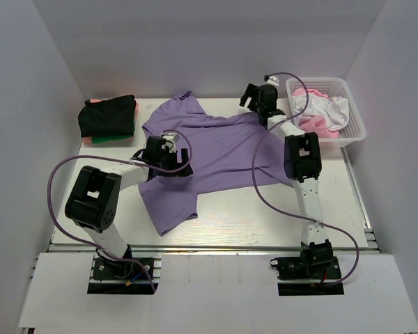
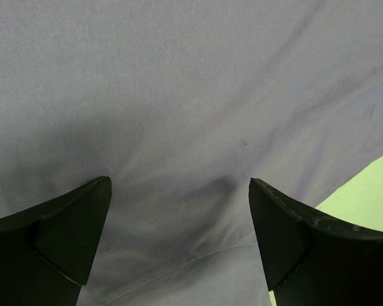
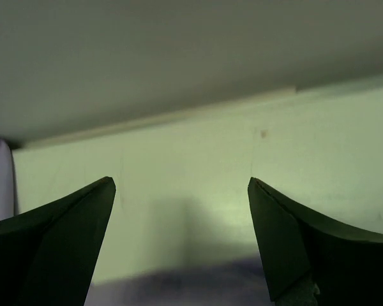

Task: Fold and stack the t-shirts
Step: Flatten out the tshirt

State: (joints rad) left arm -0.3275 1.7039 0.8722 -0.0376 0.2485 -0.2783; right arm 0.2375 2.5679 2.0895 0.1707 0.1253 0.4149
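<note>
Top external: basket (image 1: 348, 141) holds pink and white cloth (image 1: 326, 113); left pincer (image 2: 179, 191) and right pincer (image 3: 182, 188) spread, empty.

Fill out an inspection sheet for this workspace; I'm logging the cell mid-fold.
Surface: pale table, no spills seen.
Job's things: lavender t-shirt spread out and rumpled at the centre; folded stack, black over green and pink, at the far left; pink and white garments in the basket.
Clutter: nothing seen.
Grippers: left gripper open, low over the lavender cloth; right gripper open, at the shirt's far edge.
Cables: purple cables loop from both arms; the right one crosses over the shirt in the top view.
Surroundings: grey walls on three sides.
</note>
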